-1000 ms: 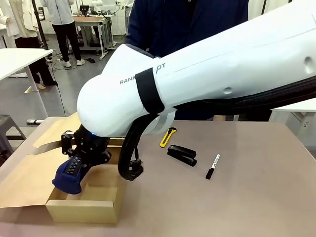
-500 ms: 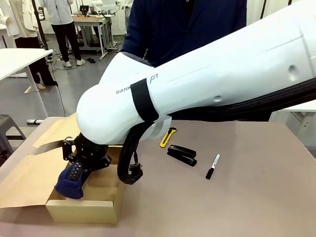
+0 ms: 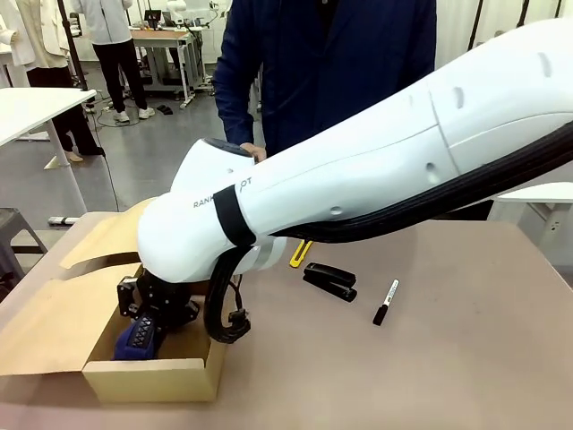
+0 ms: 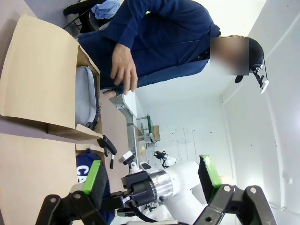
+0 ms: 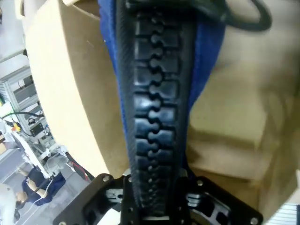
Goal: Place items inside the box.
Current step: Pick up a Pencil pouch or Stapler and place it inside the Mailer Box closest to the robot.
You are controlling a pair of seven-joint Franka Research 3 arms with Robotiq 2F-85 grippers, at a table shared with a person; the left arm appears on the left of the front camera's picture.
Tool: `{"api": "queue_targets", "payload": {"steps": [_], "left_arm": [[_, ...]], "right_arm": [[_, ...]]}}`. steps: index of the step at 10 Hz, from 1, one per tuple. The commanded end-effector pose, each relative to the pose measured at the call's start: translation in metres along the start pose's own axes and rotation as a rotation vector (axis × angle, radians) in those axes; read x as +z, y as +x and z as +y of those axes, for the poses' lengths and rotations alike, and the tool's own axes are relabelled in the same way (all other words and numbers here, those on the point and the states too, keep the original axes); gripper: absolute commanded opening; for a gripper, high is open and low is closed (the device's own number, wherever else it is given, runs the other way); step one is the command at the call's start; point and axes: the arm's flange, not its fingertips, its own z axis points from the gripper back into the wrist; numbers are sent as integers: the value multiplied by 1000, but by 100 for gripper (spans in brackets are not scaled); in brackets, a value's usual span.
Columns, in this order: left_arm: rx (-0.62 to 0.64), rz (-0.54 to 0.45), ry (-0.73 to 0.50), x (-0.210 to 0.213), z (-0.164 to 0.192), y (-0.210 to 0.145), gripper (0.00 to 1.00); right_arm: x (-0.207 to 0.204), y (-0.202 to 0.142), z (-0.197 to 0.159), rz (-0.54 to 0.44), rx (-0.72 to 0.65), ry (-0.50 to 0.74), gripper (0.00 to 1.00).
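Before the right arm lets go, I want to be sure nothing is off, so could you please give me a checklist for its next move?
1. Right gripper shut on the navy fabric pencil case: ok.
2. Case inside the walls of the shallow tan cardboard box: ok.
3. Case resting on the box floor: cannot tell.
4. Left gripper open and empty: ok.
5. Person's hand outside the box: ok.
6. Black stapler, black marker and yellow utility knife packed: not ok, they lie on the table.
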Motion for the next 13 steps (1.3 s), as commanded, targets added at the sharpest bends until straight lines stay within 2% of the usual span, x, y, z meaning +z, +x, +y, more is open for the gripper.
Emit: {"api": "queue_targets", "payload": {"steps": [1, 7, 8, 9, 10, 12, 13], "left_arm": [[-23, 3, -14, 0, -1, -1, 100], [-23, 3, -14, 0, -1, -1, 100], [-23, 3, -14, 0, -1, -1, 100], [-23, 3, -14, 0, -1, -1, 100], [-23, 3, -14, 0, -1, -1, 100], [-23, 3, -14, 0, -1, -1, 100], [-23, 3, -14, 0, -1, -1, 100]], "right_arm": [[-11, 5, 10, 56, 7, -32, 7], [-20, 4, 6, 55, -12, -42, 7], [-19, 2, 6, 54, -8, -32, 61], [-17, 0, 5, 48, 3, -28, 63], [-14, -1, 5, 40, 4, -27, 100], [-12, -4, 4, 38, 5, -34, 100], [-10, -5, 3, 33, 3, -26, 86]]}}
